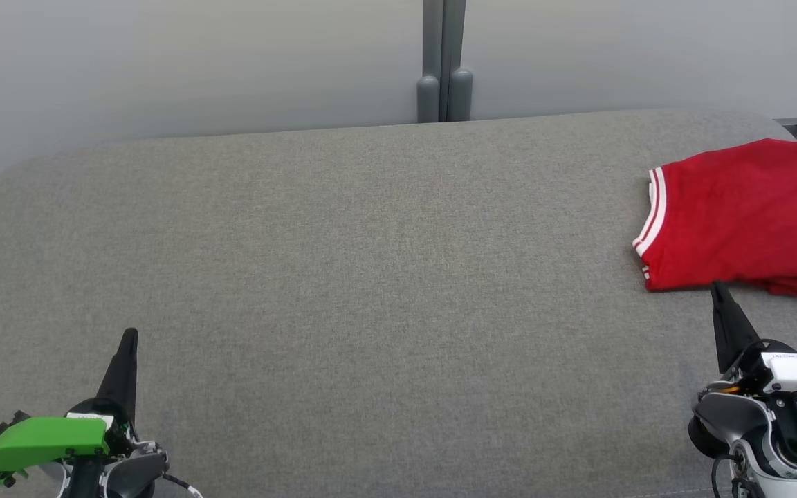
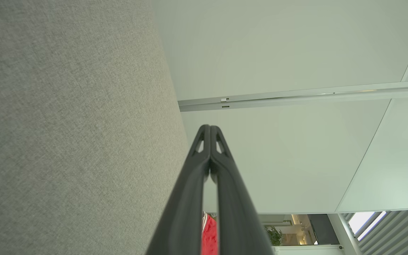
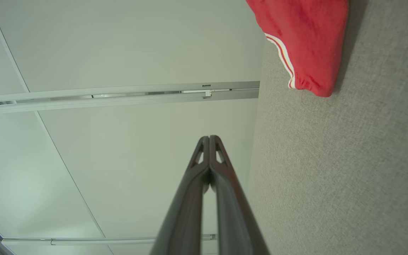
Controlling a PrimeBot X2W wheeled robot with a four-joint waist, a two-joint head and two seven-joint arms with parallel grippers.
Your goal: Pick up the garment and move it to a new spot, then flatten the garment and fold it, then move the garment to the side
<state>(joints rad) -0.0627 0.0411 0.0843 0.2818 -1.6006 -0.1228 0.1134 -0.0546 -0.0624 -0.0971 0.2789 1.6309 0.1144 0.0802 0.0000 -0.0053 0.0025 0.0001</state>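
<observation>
We see the red jersey (image 1: 744,214) lying folded at the right edge of the grey fabric surface (image 1: 371,277), toward its far corner. Our left claw (image 1: 129,335) is pinched closed and empty by the near-left corner. Our right claw (image 1: 716,286), closed and empty too, sits just beside the jersey's near edge.

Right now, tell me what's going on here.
Nothing is being handled. The garment, red with striped trim, lies folded at the right end of the grey fabric surface. Both the left gripper and the right gripper are shut and empty; the right one's tips point at the garment's near edge.
</observation>
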